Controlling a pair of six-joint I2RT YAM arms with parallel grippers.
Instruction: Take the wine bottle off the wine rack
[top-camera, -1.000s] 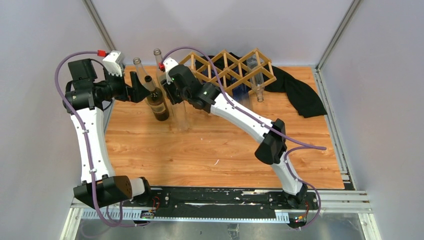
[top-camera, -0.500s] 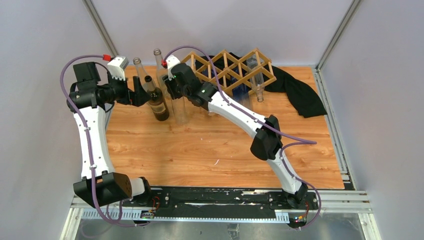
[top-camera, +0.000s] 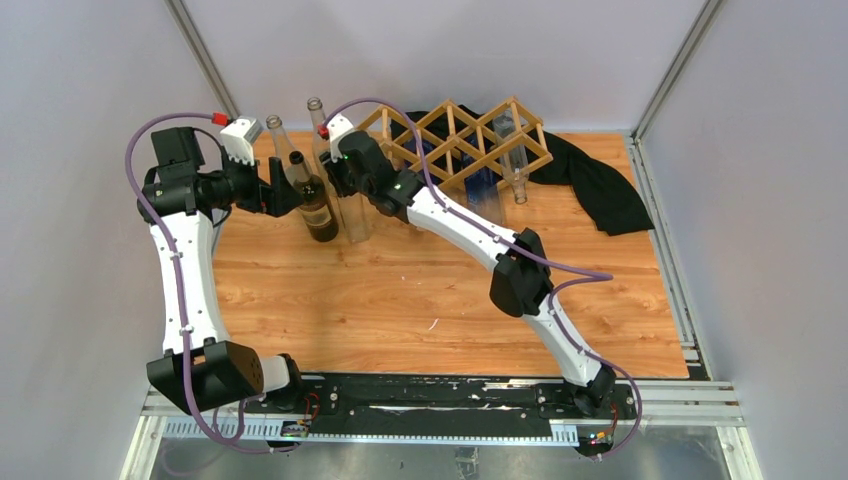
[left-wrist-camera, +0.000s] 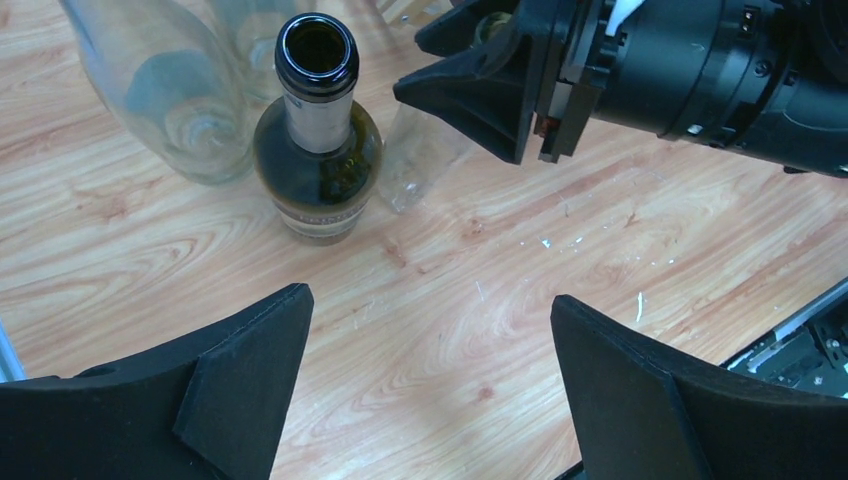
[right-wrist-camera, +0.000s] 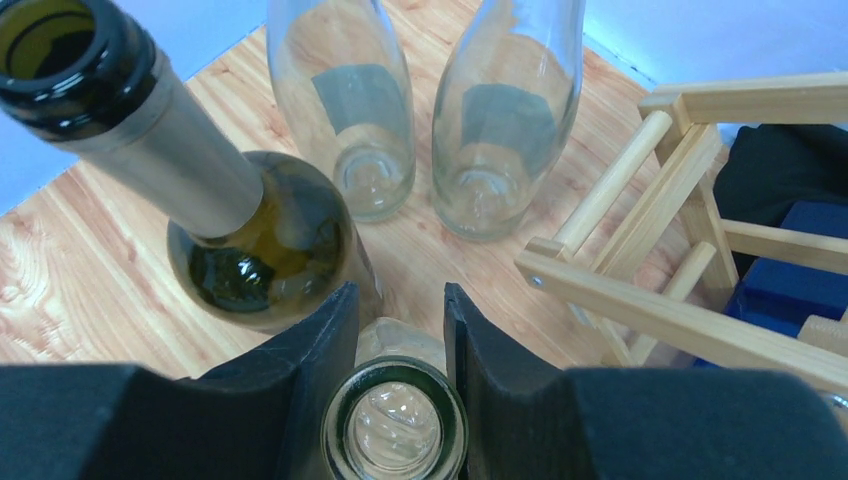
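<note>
A clear glass wine bottle is held upright just left of the light-wood lattice wine rack, apart from it. My right gripper is shut on its neck; in the right wrist view the fingers pinch the neck below the open mouth of this bottle. The left gripper is open over bare wood, a short way from a dark green bottle. Another clear bottle lies in the rack's right cell.
The dark green bottle stands right beside the held one. Two more clear bottles stand behind it near the back wall. A black cloth lies under and to the right of the rack. The rack's slats are close on my right gripper's right.
The right arm has carried the clear bottle a little back and down. The left gripper has barely shifted and stays open.
</note>
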